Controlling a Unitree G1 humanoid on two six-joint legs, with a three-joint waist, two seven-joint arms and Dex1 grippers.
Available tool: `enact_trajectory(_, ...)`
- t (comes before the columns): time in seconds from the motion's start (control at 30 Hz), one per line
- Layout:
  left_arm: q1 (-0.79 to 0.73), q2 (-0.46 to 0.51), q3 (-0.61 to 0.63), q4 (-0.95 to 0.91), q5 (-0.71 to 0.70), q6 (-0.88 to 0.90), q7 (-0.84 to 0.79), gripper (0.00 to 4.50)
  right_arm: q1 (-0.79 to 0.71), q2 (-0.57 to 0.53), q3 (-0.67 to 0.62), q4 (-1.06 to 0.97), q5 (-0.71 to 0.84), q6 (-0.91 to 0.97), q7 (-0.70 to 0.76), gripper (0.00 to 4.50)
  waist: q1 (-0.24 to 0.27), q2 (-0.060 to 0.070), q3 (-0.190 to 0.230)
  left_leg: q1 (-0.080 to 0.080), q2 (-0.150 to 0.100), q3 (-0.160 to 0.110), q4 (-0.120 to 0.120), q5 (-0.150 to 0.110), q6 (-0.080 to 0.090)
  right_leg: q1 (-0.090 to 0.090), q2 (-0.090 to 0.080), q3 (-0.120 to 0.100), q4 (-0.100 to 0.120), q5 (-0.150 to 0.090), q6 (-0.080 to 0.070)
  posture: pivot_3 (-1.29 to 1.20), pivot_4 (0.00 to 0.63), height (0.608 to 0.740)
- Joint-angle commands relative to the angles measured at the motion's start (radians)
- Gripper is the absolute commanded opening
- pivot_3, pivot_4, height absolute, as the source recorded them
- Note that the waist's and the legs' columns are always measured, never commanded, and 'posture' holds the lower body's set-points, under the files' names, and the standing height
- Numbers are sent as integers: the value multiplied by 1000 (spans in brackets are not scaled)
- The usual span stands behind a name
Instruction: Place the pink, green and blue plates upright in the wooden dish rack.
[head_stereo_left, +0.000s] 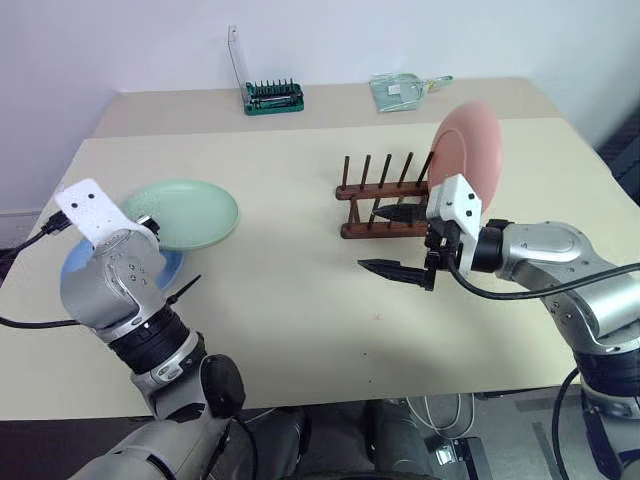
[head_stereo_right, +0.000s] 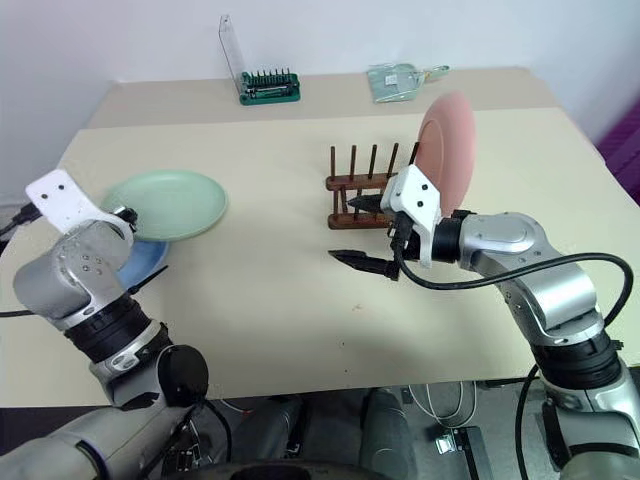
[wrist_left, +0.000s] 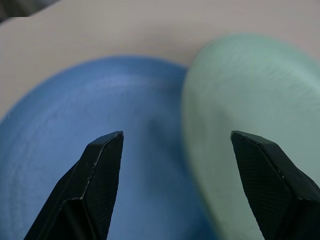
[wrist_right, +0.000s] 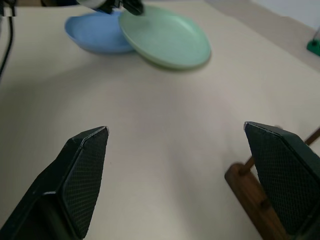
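Observation:
The pink plate (head_stereo_left: 466, 150) stands upright between the pegs at the right end of the wooden dish rack (head_stereo_left: 383, 196). In front of the rack my right gripper (head_stereo_left: 388, 242) hangs open and empty, clear of the plate. On the table's left the green plate (head_stereo_left: 187, 213) lies flat, its edge overlapping the blue plate (head_stereo_left: 172, 266), which my left wrist largely hides. My left gripper (wrist_left: 176, 134) is open just above where the blue plate (wrist_left: 100, 100) and green plate (wrist_left: 250, 95) meet, holding nothing.
At the back on a second table stand a small green tray of metal bits with a clear lid (head_stereo_left: 273, 97) and a clear plastic item (head_stereo_left: 400, 90). The table's front edge (head_stereo_left: 400, 395) runs close below both arms.

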Motion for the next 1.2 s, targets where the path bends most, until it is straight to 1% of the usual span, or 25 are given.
enact_trajectory(0.03, -19, 24, -25, 4, -3, -10, -25, 3501, 7, 9, -24, -59, -6, -18, -12, 4438, 0, 0, 0, 0, 0, 0, 0, 0, 0, 0, 0, 0, 0, 0, 0, 0, 150, 735)
enact_trajectory(0.1, -27, 16, -12, 11, -7, -17, -29, 3501, 17, 11, -26, -68, -11, -19, -19, 4438, -1, 0, 0, 0, 0, 0, 0, 0, 0, 0, 0, 0, 0, 0, 0, 0, 150, 735)
enact_trajectory(0.2, -60, -10, 45, 30, -16, -33, -10, 2684, 29, 14, -29, -82, -20, -25, -27, 4500, -1, 0, 0, 0, 0, 0, 0, 0, 0, 0, 0, 0, 0, 0, 0, 0, 150, 735)
enact_trajectory(0.27, -89, -16, 73, 52, -25, -44, -7, 1759, 32, 14, -29, -85, -27, -28, -30, 4500, -1, 0, 0, 0, 0, 0, 0, 0, 0, 0, 0, 0, 0, 0, 0, 0, 150, 735)
enact_trajectory(0.33, -110, -11, 76, 65, -28, -52, -12, 631, 35, 11, -31, -85, -35, -33, -29, 4500, -1, 0, 0, 0, 0, 0, 0, 0, 0, 0, 0, 0, 0, 0, 0, 0, 150, 735)
enact_trajectory(0.37, -114, -5, 66, 67, -31, -56, -21, 183, 37, 9, -32, -85, -37, -35, -27, 4500, -1, -1, 0, 0, 0, 0, 0, 0, 0, 0, 0, 0, 0, 0, 0, 0, 150, 735)
enact_trajectory(0.4, -115, 0, 59, 68, -32, -60, -27, 24, 38, 8, -34, -84, -39, -36, -26, 4500, -1, -1, 0, 0, 0, 0, 0, 0, 0, 0, 0, 0, 0, 0, 0, 0, 150, 735)
enact_trajectory(0.5, -117, -3, 16, 47, -79, -117, -87, 24, 33, 0, -48, -80, -35, -36, -17, 4500, -2, -1, 0, 0, 0, 0, 0, 0, 0, 0, 0, 0, 0, 0, 0, 0, 150, 735)
enact_trajectory(0.63, -115, 6, -136, -9, -138, -226, -217, 24, -45, 25, -55, -60, -5, 10, -38, 4500, -1, -1, 1, 0, 0, 0, 1, 0, 0, 0, 0, 0, 0, 0, 0, 0, 150, 735)
enact_trajectory(0.67, -119, 1, -156, -18, -152, -246, -234, 24, -64, 26, -36, -58, -35, -9, -40, 4500, -1, -1, 1, 0, 0, 0, 1, 0, 0, 0, 0, 0, 0, 1, -1, 0, 150, 735)
enact_trajectory(0.7, -127, -9, -183, -29, -175, -263, -258, 24, -96, 31, 5, -47, -101, -47, -55, 4500, -3, -1, 1, 0, 0, 0, 1, 0, 0, 0, 0, 0, 0, 1, -1, 0, 150, 735)
enact_trajectory(0.77, -144, -21, -258, -50, -215, -292, -309, 24, -170, 41, 123, -6, -285, -168, -87, 4500, -6, -1, 1, 0, 0, 0, 0, 0, 0, 0, 0, 0, -1, 1, -1, 0, 150, 735)
enact_trajectory(0.83, -150, -25, -299, -55, -236, -302, -331, 24, -216, 54, 193, 41, -403, -258, -101, 4500, -7, -1, 1, 0, 1, 2, 0, 0, 0, -1, 0, 0, 0, 1, -1, 0, 150, 735)
enact_trajectory(0.93, -151, -20, -359, -56, -259, -301, -357, 24, -301, 86, 290, 171, -593, -397, -145, 4500, -9, -1, 1, 0, 1, 3, 0, 0, 0, -1, 0, 1, 0, 1, -1, 0, 150, 735)
enact_trajectory(1.03, -170, -40, -371, -58, -297, -281, -356, 24, -334, 106, 326, 259, -695, -513, -164, 4500, -8, -1, 1, 0, 1, 3, 0, 0, 0, -1, 1, 1, 0, 1, -1, 0, 150, 735)
enact_trajectory(1.17, -165, -38, -399, -70, -323, -257, -363, 24, -359, 121, 342, 344, -796, -616, -186, 4500, -7, -1, 1, 0, 1, 3, 0, 0, 0, -2, 1, 1, 0, 1, -1, 0, 150, 735)
enact_trajectory(1.2, -160, -36, -411, -76, -328, -251, -366, 6, -362, 123, 345, 361, -817, -637, -190, 4245, -7, -1, 1, 0, 1, 3, 0, 0, 0, -1, 1, 1, 0, 1, -1, 0, 150, 735)
